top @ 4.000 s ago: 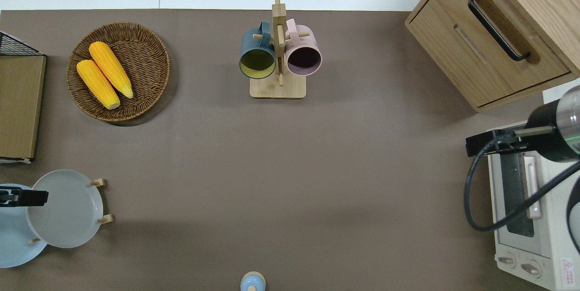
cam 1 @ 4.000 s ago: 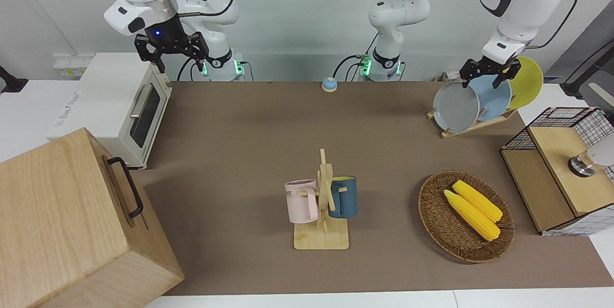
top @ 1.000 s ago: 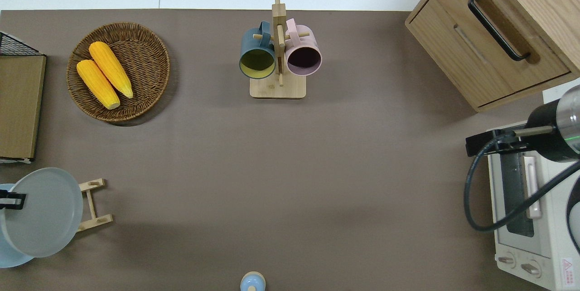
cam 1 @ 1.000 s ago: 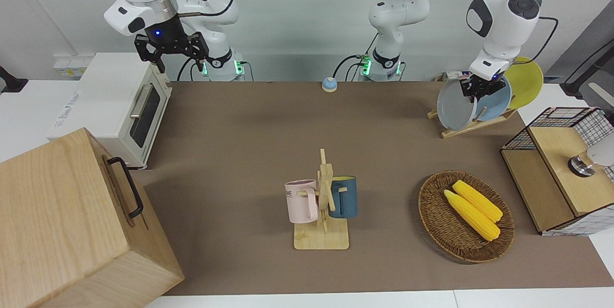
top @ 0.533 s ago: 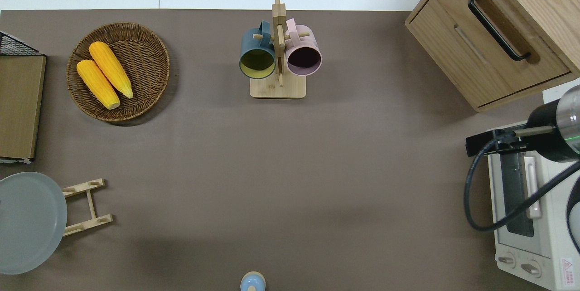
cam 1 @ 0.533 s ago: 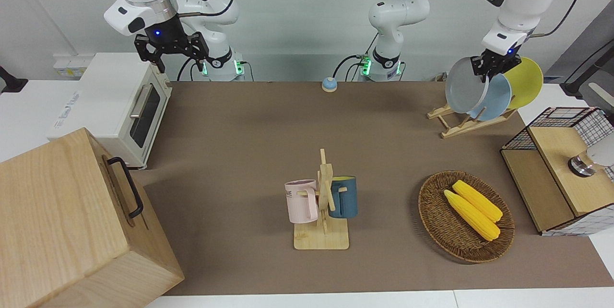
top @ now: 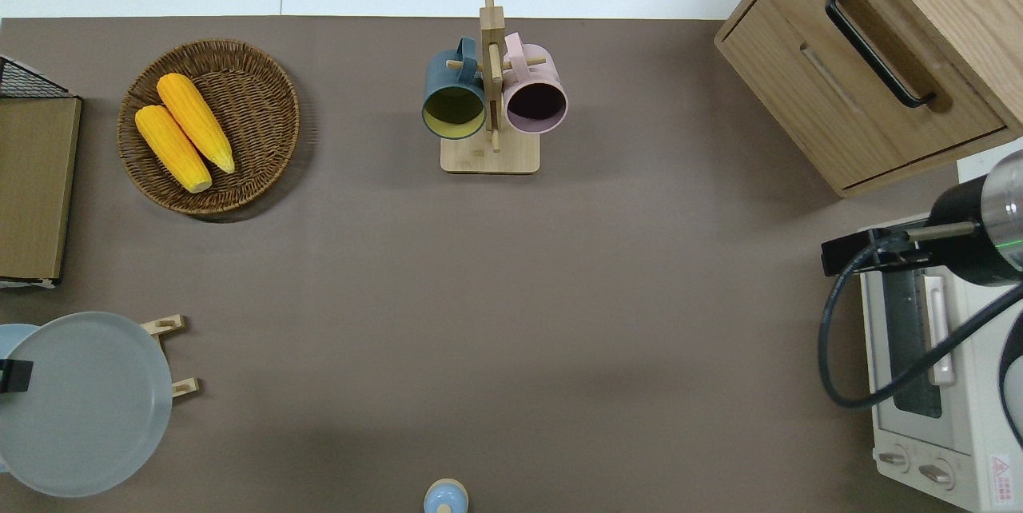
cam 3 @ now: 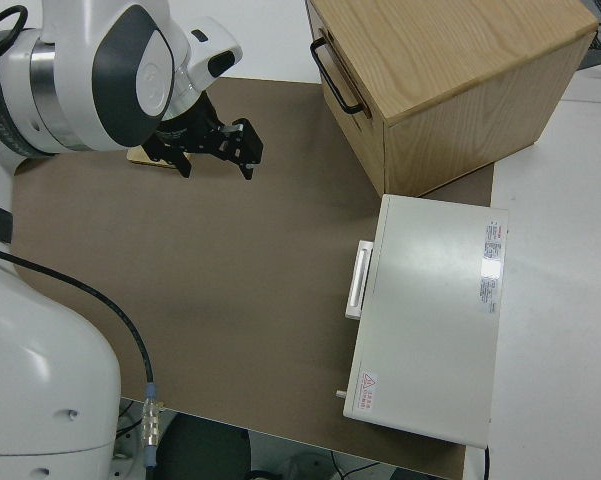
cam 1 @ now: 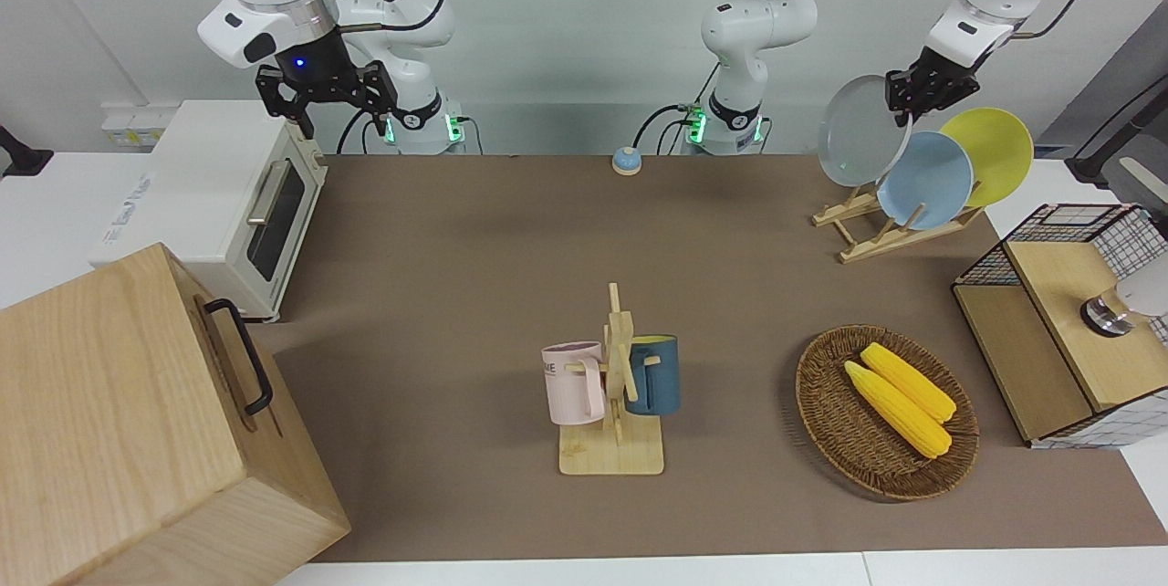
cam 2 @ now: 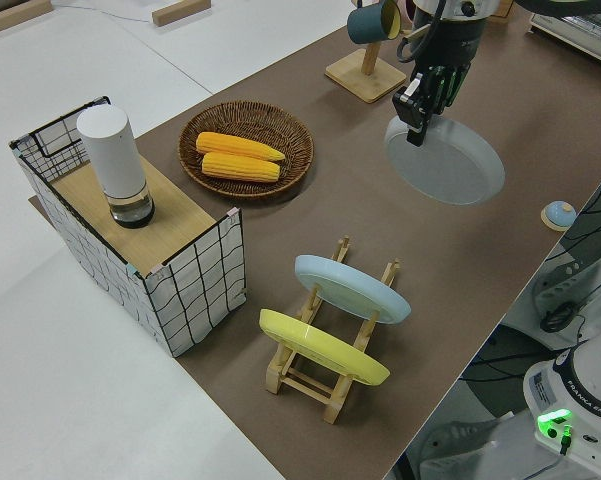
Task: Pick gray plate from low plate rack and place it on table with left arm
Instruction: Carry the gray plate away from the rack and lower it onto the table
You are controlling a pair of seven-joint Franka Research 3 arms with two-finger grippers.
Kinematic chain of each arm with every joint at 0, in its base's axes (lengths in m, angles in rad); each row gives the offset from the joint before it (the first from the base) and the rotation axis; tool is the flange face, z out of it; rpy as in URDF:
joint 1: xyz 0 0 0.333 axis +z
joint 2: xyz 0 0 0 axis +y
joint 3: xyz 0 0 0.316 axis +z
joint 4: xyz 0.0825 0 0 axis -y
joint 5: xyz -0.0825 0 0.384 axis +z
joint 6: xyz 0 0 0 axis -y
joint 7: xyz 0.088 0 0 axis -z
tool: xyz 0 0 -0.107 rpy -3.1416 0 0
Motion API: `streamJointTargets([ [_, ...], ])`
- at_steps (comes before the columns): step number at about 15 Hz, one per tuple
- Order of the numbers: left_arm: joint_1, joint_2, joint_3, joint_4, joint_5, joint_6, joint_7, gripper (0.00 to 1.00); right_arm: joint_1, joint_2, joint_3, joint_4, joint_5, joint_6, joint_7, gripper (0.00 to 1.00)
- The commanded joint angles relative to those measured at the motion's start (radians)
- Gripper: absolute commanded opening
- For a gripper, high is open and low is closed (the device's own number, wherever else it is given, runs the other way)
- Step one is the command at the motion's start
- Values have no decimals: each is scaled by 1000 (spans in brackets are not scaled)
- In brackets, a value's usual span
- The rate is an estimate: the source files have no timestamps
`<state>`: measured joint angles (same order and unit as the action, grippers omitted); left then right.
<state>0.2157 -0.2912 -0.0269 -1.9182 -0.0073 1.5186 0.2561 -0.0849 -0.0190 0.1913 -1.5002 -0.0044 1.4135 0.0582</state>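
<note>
In the overhead view, the left gripper (top: 12,375) is being cut off by the edge. The low plate rack (top: 172,357) and the light blue plate (top: 12,333) are being mostly hidden there by the gray plate (top: 84,405).

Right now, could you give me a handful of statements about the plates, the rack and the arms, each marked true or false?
1. The left pincer holds the gray plate clear of the low plate rack. True.
2. The light blue plate lies flat on the table. False: it stands in the rack, beside the yellow plate.
3. Two cobs of corn lie in the wicker basket. True.
4. The right pincer grips a mug. False: it is open and empty, its arm parked.
5. The gray plate rests on the table. False: it is up in the air.
</note>
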Motion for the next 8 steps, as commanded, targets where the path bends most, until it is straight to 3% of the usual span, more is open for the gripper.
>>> streamJointTargets([
  [1, -7, -16, 1, 4, -121, -52, -50, 0, -7, -2, 5, 6, 7, -14, 0, 990],
  [8, -16, -20, -15, -57, -286, -64, -69, 0, -7, -2, 7, 6, 7, -14, 0, 987],
])
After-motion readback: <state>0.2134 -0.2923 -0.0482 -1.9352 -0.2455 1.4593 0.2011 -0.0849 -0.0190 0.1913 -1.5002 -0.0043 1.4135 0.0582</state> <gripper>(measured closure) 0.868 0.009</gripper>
